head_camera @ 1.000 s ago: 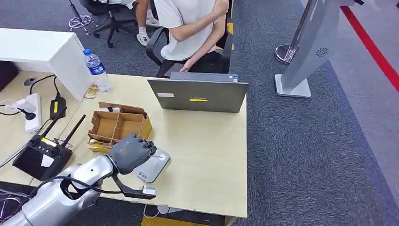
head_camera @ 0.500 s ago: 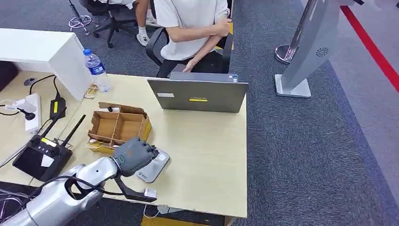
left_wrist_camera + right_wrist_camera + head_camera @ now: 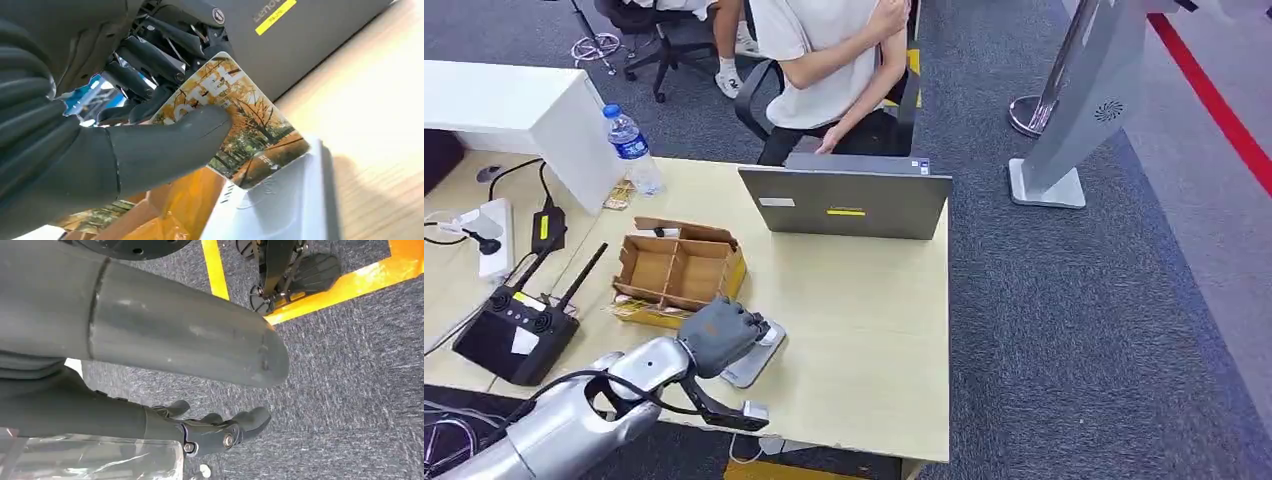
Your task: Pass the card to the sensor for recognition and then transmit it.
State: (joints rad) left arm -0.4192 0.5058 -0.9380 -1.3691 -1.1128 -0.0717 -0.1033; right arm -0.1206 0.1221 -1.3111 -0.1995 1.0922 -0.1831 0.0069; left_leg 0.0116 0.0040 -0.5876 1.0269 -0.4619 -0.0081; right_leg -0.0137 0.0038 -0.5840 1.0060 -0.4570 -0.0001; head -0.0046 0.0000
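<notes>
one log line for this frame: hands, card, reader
left hand: pinches card | card: over grey reader, contact unclear | right hand: holds nothing, over carpet

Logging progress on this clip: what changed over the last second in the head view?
The left hand, holding the card, moved right and slightly nearer, onto the grey sensor. The seated person shifted their arms. Cardboard box and laptop stayed put.

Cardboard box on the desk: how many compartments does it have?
4. The cardboard box is split by dividers into two near the laptop and two near the left robot hand. That hand may hide part of its near edge.
</notes>
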